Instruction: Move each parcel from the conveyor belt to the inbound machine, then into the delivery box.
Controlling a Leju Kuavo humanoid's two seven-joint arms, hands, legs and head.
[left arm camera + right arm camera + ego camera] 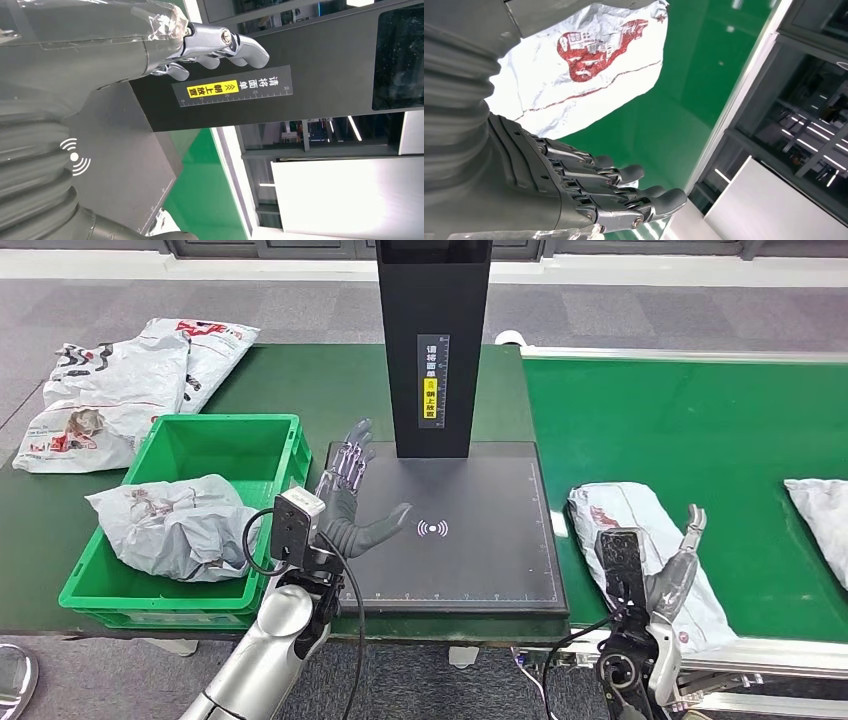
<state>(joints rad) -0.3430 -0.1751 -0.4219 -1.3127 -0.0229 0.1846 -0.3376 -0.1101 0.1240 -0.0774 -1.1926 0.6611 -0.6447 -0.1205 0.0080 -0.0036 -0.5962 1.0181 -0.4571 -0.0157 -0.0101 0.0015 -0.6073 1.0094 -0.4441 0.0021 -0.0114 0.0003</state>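
Your left hand point(352, 502) hovers with fingers spread and nothing in it over the near-left part of the inbound machine's black scan pad point(480, 540), just left of the white signal mark point(432, 529). Behind that mark rises the machine's black column point(433, 340) with its yellow label. Left of the pad, a green delivery box point(260, 440) holds one crumpled grey parcel point(175, 525). Your right hand point(672, 565) is open too, fingers extended, held over a white parcel with red print point(625, 505) lying on the green conveyor belt point(680, 420) just right of the pad. Another parcel point(822, 510) lies further right on the belt, well apart from the pad.
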